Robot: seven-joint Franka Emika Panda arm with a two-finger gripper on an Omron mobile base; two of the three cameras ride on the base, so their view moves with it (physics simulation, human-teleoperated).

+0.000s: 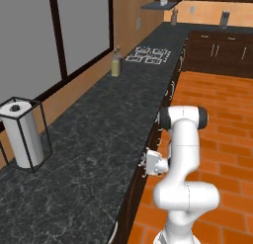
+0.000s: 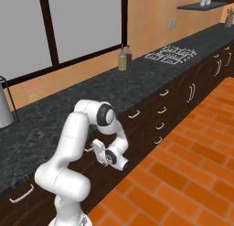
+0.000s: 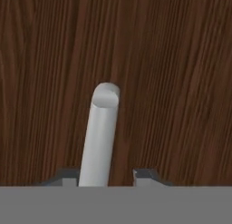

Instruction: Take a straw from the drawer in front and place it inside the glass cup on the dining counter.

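Counter: long black speckled stone counter (image 1: 94,139), left of the arm.
Drawer: dark brown wooden drawer front (image 3: 172,82), shut as far as the views show; the straw presumably lies inside.
Handle: pale curved bar handle (image 3: 100,132), rising between the fingertips.
Claw: two-finger claw (image 3: 106,175), jaws partly apart astride the handle; grip cannot be confirmed.
Progress: opening stage; straw retrieval and cup placement remain.
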